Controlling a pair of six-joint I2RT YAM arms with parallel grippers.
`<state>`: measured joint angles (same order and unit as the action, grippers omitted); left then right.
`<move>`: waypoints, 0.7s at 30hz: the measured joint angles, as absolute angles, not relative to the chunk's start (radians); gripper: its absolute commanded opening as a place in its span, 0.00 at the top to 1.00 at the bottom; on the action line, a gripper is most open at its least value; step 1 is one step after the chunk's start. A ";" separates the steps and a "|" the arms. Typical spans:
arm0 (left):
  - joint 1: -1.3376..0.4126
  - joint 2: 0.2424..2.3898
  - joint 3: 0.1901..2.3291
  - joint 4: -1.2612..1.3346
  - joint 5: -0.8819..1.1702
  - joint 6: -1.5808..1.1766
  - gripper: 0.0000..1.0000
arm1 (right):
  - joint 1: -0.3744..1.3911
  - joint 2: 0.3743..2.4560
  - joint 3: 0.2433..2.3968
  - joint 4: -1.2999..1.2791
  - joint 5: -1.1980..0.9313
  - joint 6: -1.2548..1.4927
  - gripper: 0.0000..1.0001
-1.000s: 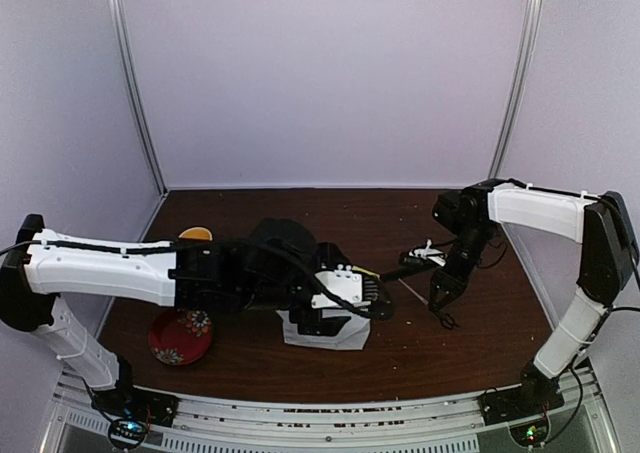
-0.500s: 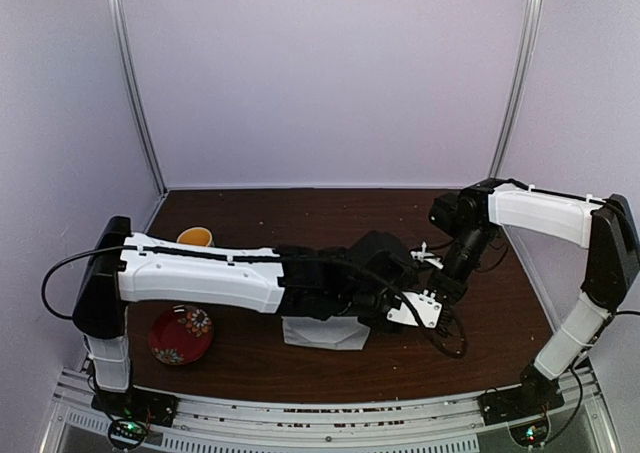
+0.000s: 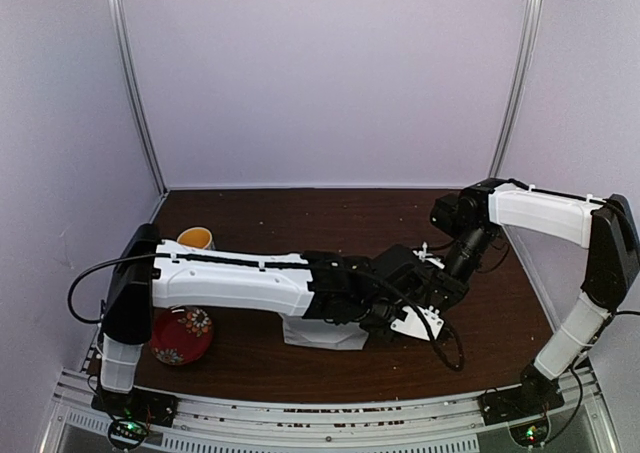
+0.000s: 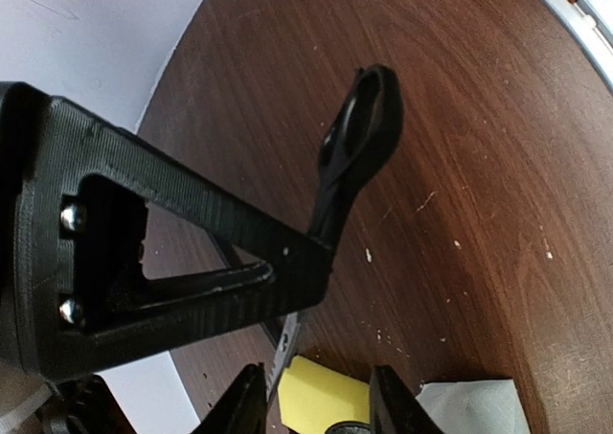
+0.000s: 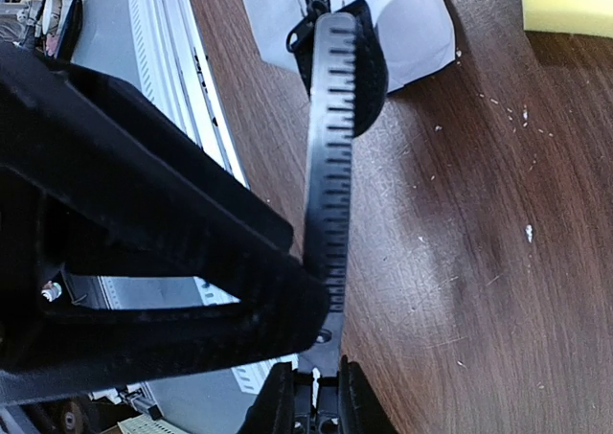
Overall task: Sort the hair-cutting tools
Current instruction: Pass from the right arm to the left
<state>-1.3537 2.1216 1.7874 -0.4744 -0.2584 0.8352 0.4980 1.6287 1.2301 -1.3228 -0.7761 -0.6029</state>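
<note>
So both arms are bunched up over the right half of the dark brown wooden worktop, and they've got the same thing between them: a small pair of scissors with a black loop handle and a silvery notched blade (the teeth make it look a lot like a comb, tbh). The right tool is pinched tight on the neck, by the handle. The scissors stick out past its fingertips, up off the wood, blade tip farthest from it. The left tool sits at the blade, away from the black handle. It's still a bit apart, not clamped. In the right wrist view a flat white pouch with a black zipper lies behind the blade tip, and a yellow sponge block sits near it on the wood. From above, the left arm reaches across over that pouch. Over on the left side there's a round red patterned plate near the front edge and a small yellow cup behind it, well apart from the scissors.
</note>
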 measured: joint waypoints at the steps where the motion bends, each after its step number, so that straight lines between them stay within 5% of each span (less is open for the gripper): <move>1: -1.354 2.127 1.792 -0.476 -0.262 0.835 0.62 | 0.498 1.629 1.230 -1.325 -0.778 -0.604 0.94; 15: -1.354 2.165 1.815 -0.464 -0.312 0.841 0.97 | 0.498 1.629 1.230 -1.365 -0.809 -0.631 0.94; 21: -1.354 2.166 1.816 -0.479 -0.302 0.830 1.00 | 0.498 1.629 1.235 -1.378 -0.813 -0.641 0.73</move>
